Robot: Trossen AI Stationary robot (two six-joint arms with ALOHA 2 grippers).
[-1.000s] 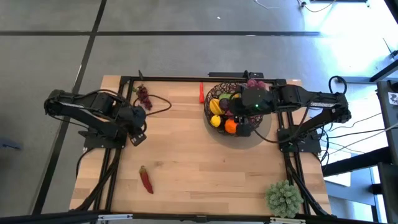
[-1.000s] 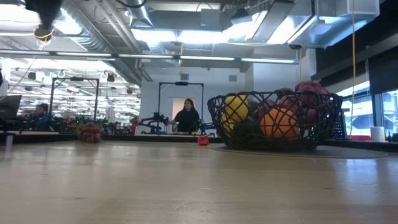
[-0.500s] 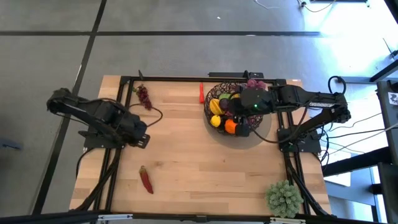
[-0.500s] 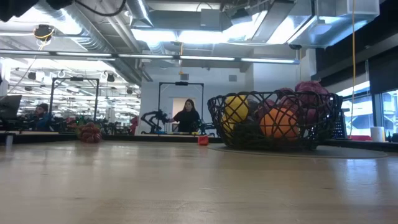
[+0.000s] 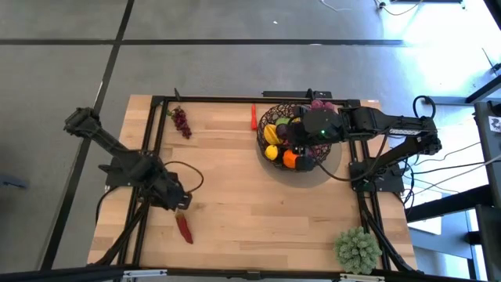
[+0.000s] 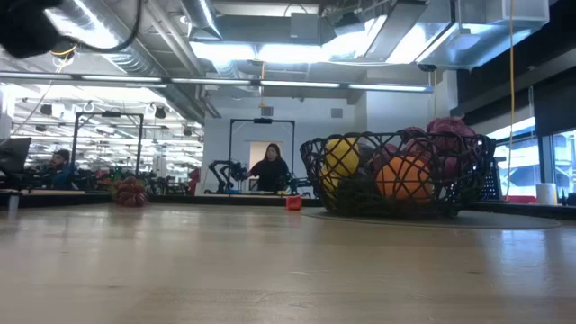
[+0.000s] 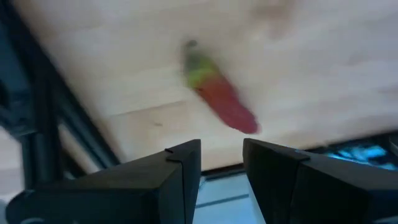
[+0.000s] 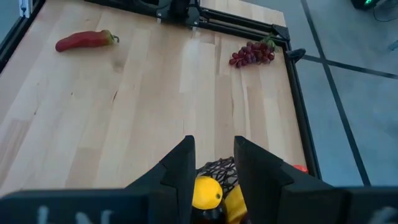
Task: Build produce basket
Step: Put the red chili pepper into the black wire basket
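basket point(image 5: 274, 117): far right part of the table point(image 5: 235, 188), already mostly loaded. Orange point(image 5: 290, 159), lemon point(image 5: 272, 152), another yellow fruit point(image 5: 270, 134) and purple leaves point(image 6: 450, 130) visible inside.
still loose: red chilli point(image 5: 185, 227) near the front left edge; purple grapes point(image 5: 181, 121) at the far left; small red item point(image 5: 254, 117) just beside the basket's left rim, can't tell what it is.
progress: my read is well past halfway, with three pieces left on the wood.
left gripper point(image 7: 222, 158): hovering just beside the stem end of the chilli, not touching it. Fingers a narrow gap apart, nothing between them. Looks lined up for that pick.
right gripper point(image 8: 211, 163): parked over the basket, above the lemon. Fingers part-way apart, holding nothing that I can see.
not produce: spiky pale green plant ball point(image 5: 358, 249) at the front right corner.
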